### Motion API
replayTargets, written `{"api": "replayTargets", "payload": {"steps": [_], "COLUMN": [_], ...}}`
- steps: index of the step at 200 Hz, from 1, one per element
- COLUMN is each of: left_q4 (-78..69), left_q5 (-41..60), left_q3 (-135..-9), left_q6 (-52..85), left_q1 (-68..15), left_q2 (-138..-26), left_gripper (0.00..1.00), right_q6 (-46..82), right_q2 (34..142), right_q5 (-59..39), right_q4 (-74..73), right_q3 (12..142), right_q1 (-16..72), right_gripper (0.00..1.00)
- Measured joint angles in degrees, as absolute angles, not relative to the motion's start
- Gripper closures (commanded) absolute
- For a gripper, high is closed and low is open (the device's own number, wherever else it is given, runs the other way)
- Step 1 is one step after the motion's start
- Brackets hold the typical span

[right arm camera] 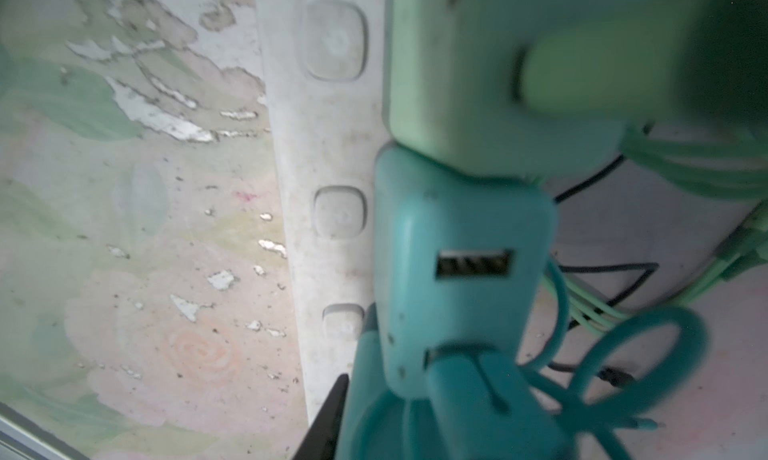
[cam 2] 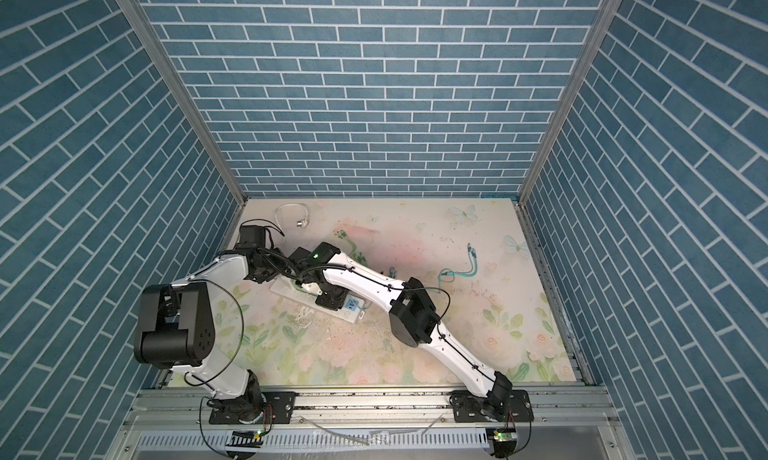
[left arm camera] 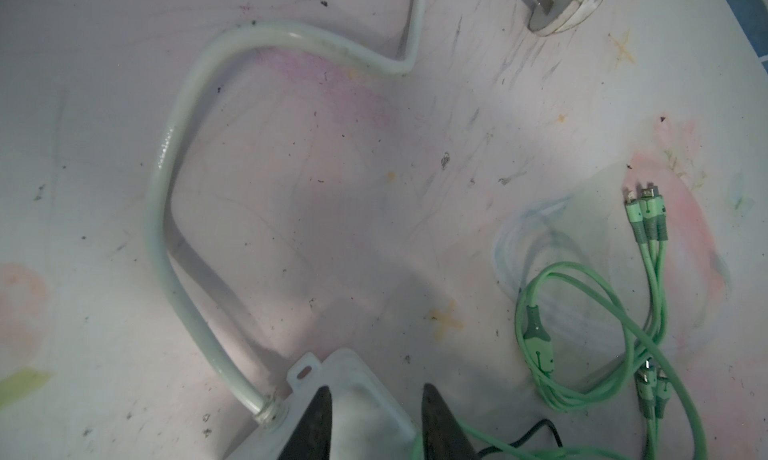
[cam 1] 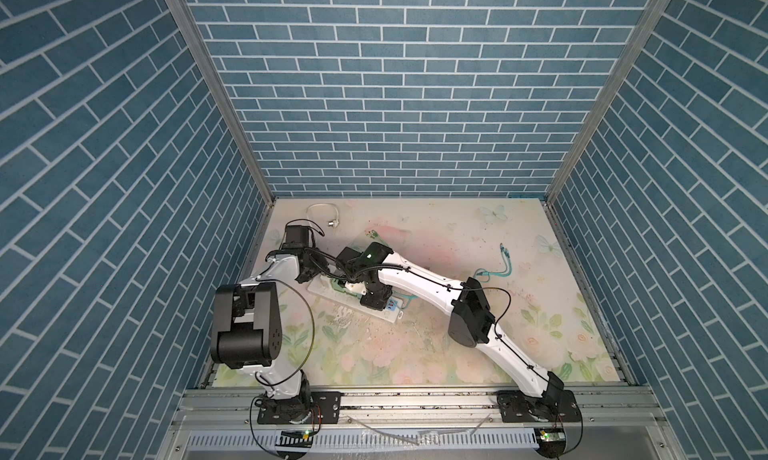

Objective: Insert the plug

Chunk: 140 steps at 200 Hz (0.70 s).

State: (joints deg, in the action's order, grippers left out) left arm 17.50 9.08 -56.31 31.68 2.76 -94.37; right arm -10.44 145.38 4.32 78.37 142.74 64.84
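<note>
The teal plug (right arm camera: 461, 262) is judged seated in the power strip (right arm camera: 328, 146), just ahead of the right tool (cam 1: 375, 300); whether that tool grips it cannot be told. The strip's end is under the part-open left tool (left arm camera: 375, 388). Release is judged outstanding.

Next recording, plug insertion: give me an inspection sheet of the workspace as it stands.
Surface: floral mat, worn, speckled.
Job's things: white power strip; teal adaptor and green adaptor side by side at it, seating hidden.
Clutter: nothing seen.
Grippers: left gripper part open over strip's end; right gripper at teal adaptor, grip unclear.
Cables: white cord; green cable; teal cable.
Surroundings: blue brick walls.
</note>
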Motion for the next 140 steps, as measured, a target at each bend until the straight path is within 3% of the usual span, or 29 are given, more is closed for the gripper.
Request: {"api": "replayTargets", "payload": {"steps": [49,140], "left_q4": [17.47,18.17], "left_q5": [8.67,8.29], "left_q3": [-56.31,-56.62], "left_q6": [31.68,31.68], "left_q1": [2.83,2.85], "left_q2": [-94.41,-94.48], "left_gripper": [0.56,0.55], "right_q6": [-10.87,-10.98], "right_q2": [143.65,137.56], "right_q5": [2.39,0.12], "right_q4": [74.83,66.92], "right_q3": [139.48,129.47], "right_q1": [64.86,64.01], "right_gripper": [0.63,0.63]}}
